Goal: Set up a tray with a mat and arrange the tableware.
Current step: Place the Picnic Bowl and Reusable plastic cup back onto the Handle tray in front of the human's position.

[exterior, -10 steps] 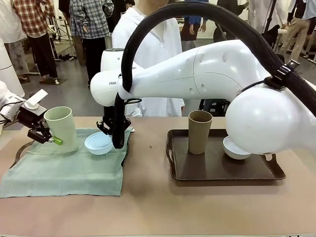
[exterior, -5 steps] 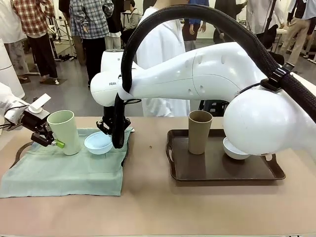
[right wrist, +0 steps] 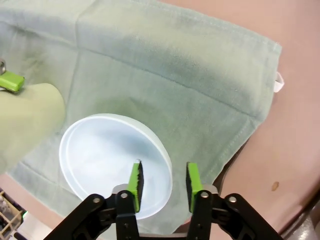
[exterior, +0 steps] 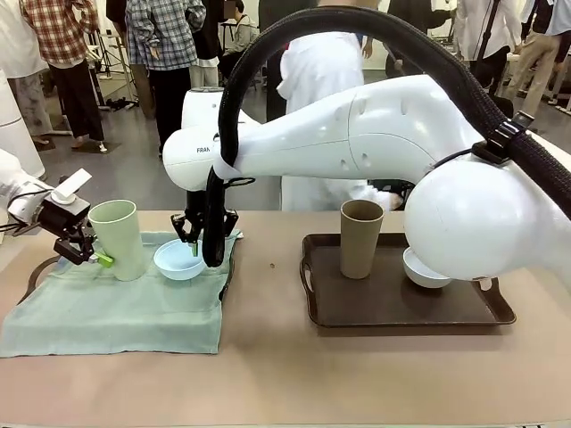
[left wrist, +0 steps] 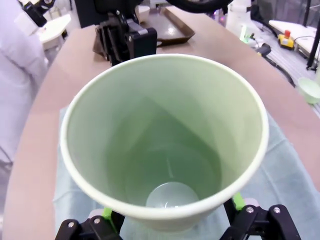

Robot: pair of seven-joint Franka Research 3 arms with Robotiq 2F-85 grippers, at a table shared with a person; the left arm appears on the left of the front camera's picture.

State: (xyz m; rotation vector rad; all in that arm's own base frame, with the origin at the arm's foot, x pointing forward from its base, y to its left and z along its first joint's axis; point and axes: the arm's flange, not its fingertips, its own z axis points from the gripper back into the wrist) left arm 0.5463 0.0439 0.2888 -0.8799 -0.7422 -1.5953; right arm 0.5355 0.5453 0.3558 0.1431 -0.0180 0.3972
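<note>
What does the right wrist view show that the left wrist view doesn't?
Right wrist view: the light blue bowl on the green mat, its rim between the right gripper's open fingers. Left wrist view: the pale green cup's inside, the brown tray beyond it. Shared: cup, mat, table, right gripper, left gripper.

1 mat, 2 trays, 2 cups, i.e. green cup, brown cup, 2 bowls, i.e. blue bowl, white bowl
</note>
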